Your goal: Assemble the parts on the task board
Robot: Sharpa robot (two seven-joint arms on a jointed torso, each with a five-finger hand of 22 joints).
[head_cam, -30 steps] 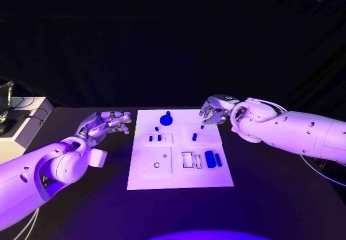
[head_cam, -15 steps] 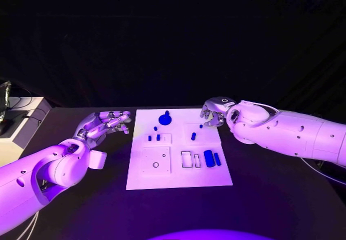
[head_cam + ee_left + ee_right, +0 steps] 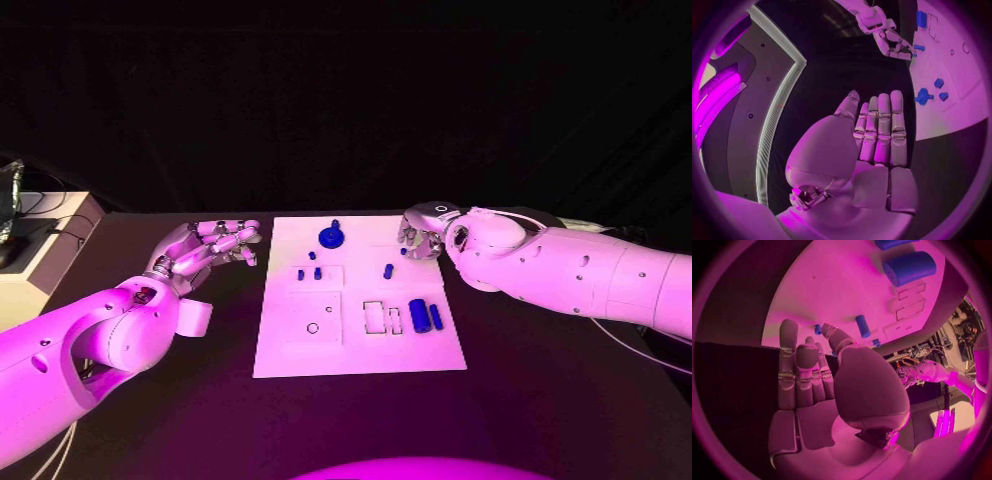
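Right hand [image 3: 423,230] sits just right of centre in the head view, over the upper right edge of the task board [image 3: 361,350]; its fingers hang curled downward toward the white surface, and nothing shows between them. From the right wrist view the same hand [image 3: 811,385] has its fingers partly curled, one clearly bent in, the thumb stretched out beside them, with nothing in its hold.

Left hand [image 3: 206,250] lies at centre left of the head view, off the board's left edge over the black table [image 3: 548,420]; its fingers are stretched out and slightly apart, pointing toward the board's upper left corner, and it holds nothing. The left wrist view shows that hand [image 3: 879,132] flat, fingers straight and close together.

On the board, a round blue part with a knob [image 3: 333,238] stands near the top middle. Below it, toward the left, are small blue pegs [image 3: 309,273], and a short blue cylinder [image 3: 388,271] stands a little right of them, just below the right hand. Lower, right of the board's centre, a thick blue cylinder [image 3: 420,316] lies beside a thinner blue bar [image 3: 436,317], next to outlined rectangular slots [image 3: 382,319].
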